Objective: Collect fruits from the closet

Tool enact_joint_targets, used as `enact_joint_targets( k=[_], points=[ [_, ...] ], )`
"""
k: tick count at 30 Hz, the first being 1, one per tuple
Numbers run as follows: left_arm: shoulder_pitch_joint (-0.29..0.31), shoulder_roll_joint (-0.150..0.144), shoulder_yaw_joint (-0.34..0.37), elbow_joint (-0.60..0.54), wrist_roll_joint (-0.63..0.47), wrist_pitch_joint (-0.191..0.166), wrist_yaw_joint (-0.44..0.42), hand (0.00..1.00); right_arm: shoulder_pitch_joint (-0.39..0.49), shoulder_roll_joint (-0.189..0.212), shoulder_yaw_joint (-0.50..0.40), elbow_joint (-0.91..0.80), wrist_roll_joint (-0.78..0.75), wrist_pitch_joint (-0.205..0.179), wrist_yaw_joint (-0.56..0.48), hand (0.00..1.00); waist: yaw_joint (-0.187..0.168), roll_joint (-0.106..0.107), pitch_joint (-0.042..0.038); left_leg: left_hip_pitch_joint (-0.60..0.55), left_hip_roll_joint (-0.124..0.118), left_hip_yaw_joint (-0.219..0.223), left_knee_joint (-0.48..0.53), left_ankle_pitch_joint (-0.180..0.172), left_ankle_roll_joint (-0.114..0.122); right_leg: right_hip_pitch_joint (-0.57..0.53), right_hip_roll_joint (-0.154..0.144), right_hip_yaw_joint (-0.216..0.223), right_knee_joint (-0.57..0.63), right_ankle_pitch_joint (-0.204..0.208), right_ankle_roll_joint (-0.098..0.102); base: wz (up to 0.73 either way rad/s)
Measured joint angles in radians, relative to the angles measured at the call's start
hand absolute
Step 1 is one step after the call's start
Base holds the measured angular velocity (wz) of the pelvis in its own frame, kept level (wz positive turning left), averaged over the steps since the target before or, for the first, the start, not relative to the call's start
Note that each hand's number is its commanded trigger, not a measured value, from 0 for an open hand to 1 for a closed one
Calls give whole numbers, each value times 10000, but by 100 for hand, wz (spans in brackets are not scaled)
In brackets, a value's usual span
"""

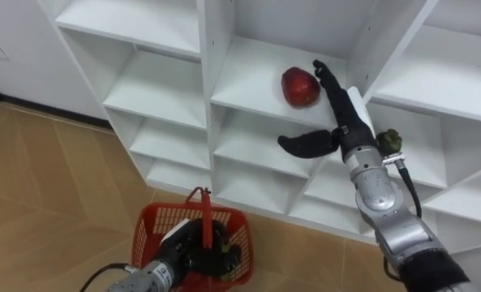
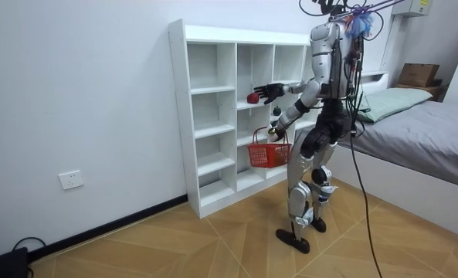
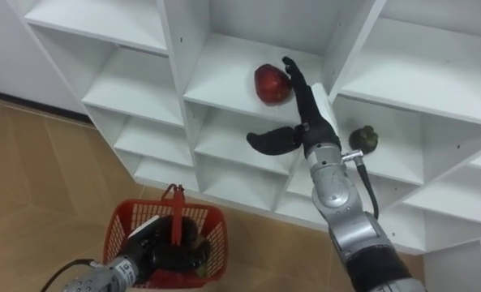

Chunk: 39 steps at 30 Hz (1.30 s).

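Observation:
A dark red round fruit [image 1: 300,87] lies on a middle shelf of the white closet [image 1: 212,97]. My right hand [image 1: 340,109] is open beside it on its right, fingers straight and thumb spread wide, nothing held. Its fingertips reach level with the fruit; contact is unclear. A small green fruit [image 1: 388,140] sits one compartment to the right, a shelf lower, just behind my right wrist. Down at the lower left my left hand [image 1: 198,248] is shut on the upright handle of a red plastic basket [image 1: 147,223]. What the basket holds is hidden by the hand.
I stand close before the open-fronted white shelf unit [image 2: 213,116], which rests on a wooden floor against a white wall. Upright dividers flank the fruit's compartment. A bed [image 2: 422,123] lies on the room view's right, behind me.

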Motion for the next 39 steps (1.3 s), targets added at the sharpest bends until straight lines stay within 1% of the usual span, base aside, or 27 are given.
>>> enact_joint_targets(
  k=[5,11,14,15,18,19,21,25,31,39],
  points=[
    [-13,-42,1,29,-13,0,15,100,-8,54,-3,41,4,20,-33,0,8,-16,7,47,-46,0,-97,31,21,0,-8,40,-17,1,11,0],
    [-33,-84,1,125,1,0,63,100,-196,238,-5,337,170,238,-69,0,21,-14,9,60,-89,2,-153,54,55,-4,-13,43,-11,15,27,1],
    [-34,-168,5,227,1,0,78,100,-558,394,-125,652,710,350,-51,0,10,-7,13,47,-125,-32,-169,64,72,-7,-41,10,-12,6,53,6],
    [-32,-197,7,248,1,0,77,100,-727,393,-240,684,913,424,-65,0,13,-3,15,26,-140,-69,-175,67,78,-7,-58,-28,-11,1,64,10],
    [-36,-217,18,259,-5,3,79,100,-1205,389,-526,776,1243,442,-160,0,7,-3,16,-24,-165,-140,-142,69,81,-13,-91,-139,-13,-36,94,13],
    [-49,-216,20,259,-5,9,79,100,-1467,386,-528,995,1367,441,-227,0,-2,-3,16,-30,-168,-140,-149,69,81,-13,-100,-162,-11,-51,95,8],
    [-98,-217,20,259,-5,23,81,100,-1619,359,-535,1100,1512,447,-327,0,-2,-3,15,-57,-174,-140,-157,69,81,-13,-110,-180,-11,-86,113,8],
    [-213,-273,19,267,-6,59,86,100,-1617,335,-611,1119,1579,485,-371,0,-62,-4,15,-86,-193,-117,-220,69,83,-13,-129,-179,-7,-161,143,12],
    [-488,-315,15,271,-12,65,87,100,-1617,313,-610,1118,2145,568,-371,0,-78,-5,15,-89,-179,-22,-284,68,89,-14,-178,-124,0,-220,202,4],
    [-486,-316,-1,442,-15,66,91,100,-1618,307,-613,1107,2167,568,-407,0,-66,-13,13,-95,-179,107,-303,60,100,-42,-177,-63,1,-240,220,0]
  ],
)
